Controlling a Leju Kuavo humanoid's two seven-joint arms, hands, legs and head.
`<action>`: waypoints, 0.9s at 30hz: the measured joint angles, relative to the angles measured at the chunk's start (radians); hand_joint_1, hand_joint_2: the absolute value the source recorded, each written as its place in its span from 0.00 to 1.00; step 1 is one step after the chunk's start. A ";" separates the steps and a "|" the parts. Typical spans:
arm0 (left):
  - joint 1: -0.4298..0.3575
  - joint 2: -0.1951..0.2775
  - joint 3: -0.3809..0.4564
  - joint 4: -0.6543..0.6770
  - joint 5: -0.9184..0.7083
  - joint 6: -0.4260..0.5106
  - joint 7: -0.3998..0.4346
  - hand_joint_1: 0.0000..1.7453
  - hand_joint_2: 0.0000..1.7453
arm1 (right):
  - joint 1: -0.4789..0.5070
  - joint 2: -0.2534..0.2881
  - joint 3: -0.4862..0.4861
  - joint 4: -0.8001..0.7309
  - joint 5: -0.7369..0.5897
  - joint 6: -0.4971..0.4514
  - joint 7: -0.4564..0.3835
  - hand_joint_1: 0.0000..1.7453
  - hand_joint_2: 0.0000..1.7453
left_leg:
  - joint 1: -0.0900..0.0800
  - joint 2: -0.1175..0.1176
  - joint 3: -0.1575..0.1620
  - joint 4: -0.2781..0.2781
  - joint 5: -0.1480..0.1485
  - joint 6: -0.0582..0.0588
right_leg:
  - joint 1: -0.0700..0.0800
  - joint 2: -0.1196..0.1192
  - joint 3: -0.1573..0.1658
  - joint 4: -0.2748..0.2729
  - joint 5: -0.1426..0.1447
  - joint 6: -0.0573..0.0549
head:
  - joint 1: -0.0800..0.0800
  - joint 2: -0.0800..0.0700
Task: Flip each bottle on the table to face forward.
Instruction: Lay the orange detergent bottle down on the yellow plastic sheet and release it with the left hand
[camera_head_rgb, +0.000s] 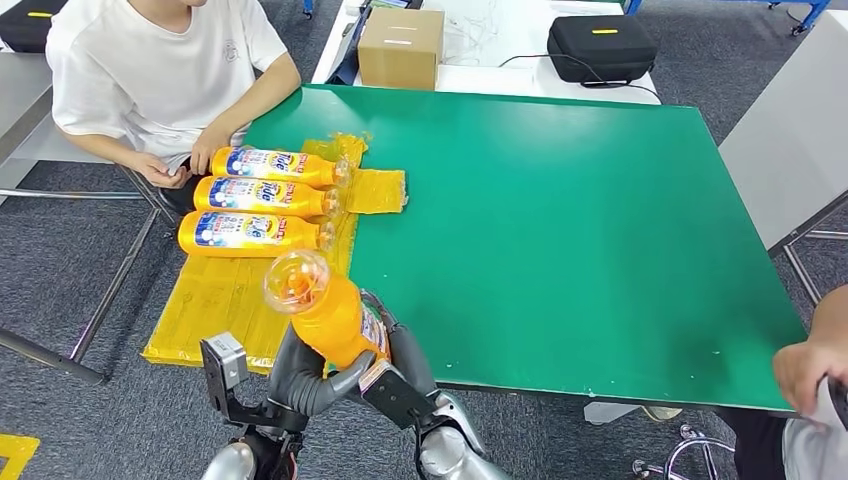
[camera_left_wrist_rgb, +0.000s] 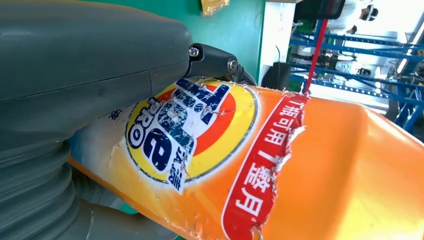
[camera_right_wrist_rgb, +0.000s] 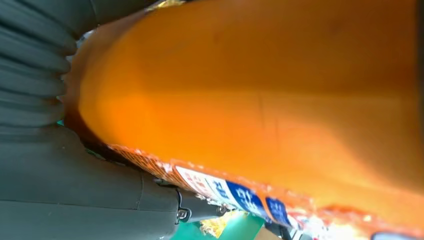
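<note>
Here the left hand (camera_head_rgb: 305, 375) clasps the raised bottle (camera_head_rgb: 325, 310).

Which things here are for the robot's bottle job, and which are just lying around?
For the job:
held orange bottle, gripped by left hand
three lying bottles
green table

Just lying around:
cardboard box
black case

Three bottles (camera_head_rgb: 265, 198) side by side on table (camera_head_rgb: 560, 220) left.
</note>
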 joint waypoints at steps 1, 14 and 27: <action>0.000 -0.001 0.003 0.000 0.001 -0.006 0.000 1.00 1.00 | -0.002 0.000 0.004 0.001 -0.008 -0.002 0.000 0.00 0.00 | 0.000 0.000 0.000 0.000 0.000 0.000 | 0.000 0.000 0.000 0.000 0.000 0.000 | 0.000 0.000; -0.047 0.005 0.089 -0.029 -0.460 0.239 -0.078 1.00 1.00 | 0.047 -0.007 -0.086 -0.199 -0.275 -0.297 -0.103 0.00 0.00 | 0.000 0.000 0.000 0.000 0.000 0.000 | 0.000 0.000 0.000 0.000 0.000 0.000 | 0.000 0.000; -0.130 0.015 0.151 -0.022 -0.717 0.334 -0.072 1.00 1.00 | 0.130 -0.003 -0.242 -0.551 -0.331 -0.412 -0.105 0.00 0.00 | 0.000 0.000 0.001 0.000 0.000 0.000 | 0.000 0.000 0.000 0.000 0.000 0.000 | 0.000 0.000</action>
